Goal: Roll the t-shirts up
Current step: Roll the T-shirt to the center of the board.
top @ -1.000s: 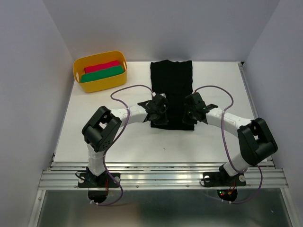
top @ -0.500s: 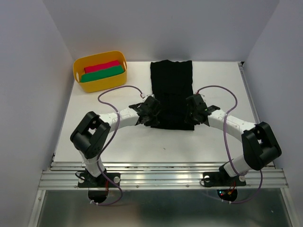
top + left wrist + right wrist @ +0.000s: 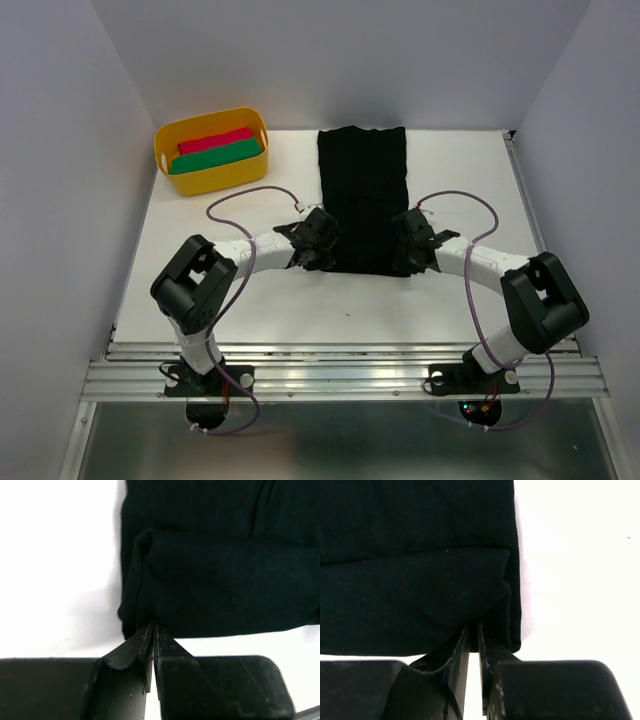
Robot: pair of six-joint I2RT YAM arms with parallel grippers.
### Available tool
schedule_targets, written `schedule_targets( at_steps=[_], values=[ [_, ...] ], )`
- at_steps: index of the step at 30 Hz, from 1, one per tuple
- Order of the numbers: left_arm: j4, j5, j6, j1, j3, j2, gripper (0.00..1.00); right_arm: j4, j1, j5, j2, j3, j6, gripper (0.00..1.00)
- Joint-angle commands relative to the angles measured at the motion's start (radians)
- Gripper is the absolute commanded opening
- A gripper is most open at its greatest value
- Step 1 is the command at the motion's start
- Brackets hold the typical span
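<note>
- The t-shirt point(image 3: 362, 185) is plain black, soft matte cloth with no print. It is folded into a long narrow strip.
- It lies flat in the middle of the white table point(image 3: 455, 190), running from the far edge down toward the arms.
- In the wrist views its near end is doubled over into a thicker band, with a soft crease running across it.
- The left gripper point(image 3: 318, 258) sits at the near left corner of the strip. Its fingers point(image 3: 145, 642) are together but empty, just at the hem.
- The right gripper point(image 3: 408, 260) sits at the near right corner. Its fingers point(image 3: 462, 645) are shut and empty at the hem in the same way.
- By count there is one black t-shirt, two grippers and one tub with two pieces of cloth in it.
- The yellow tub point(image 3: 215, 180) stands at the far left corner of the table, well apart from the t-shirt.
- A red cloth point(image 3: 215, 139) and a green cloth point(image 3: 215, 156) lie side by side in the tub.
- Purple cables point(image 3: 235, 200) loop out from both arms, one on each side of the strip, and neither crosses the cloth.
</note>
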Motion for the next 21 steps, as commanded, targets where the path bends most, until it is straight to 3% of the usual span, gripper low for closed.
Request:
schedule_targets(
  at_steps=[1,7,12,14,21],
  values=[
    [-0.083,-0.068,0.001,-0.002,-0.020,-0.100,0.17,-0.023,-0.003,0.039,-0.063,-0.009,-0.008,0.18],
    [-0.142,-0.150,-0.040,0.000,-0.049,-0.226,0.22,-0.060,-0.100,0.036,-0.231,-0.020,-0.014,0.22],
    [-0.097,-0.179,-0.071,0.001,-0.135,-0.311,0.45,-0.056,-0.253,-0.125,-0.298,-0.089,-0.014,0.40],
    [-0.087,-0.182,-0.067,0.000,-0.152,-0.317,0.47,-0.045,-0.276,-0.194,-0.313,-0.119,-0.007,0.46],
    [-0.061,-0.152,-0.093,0.010,-0.189,-0.311,0.45,0.057,-0.362,-0.384,-0.364,-0.228,0.076,0.48]
  ],
)
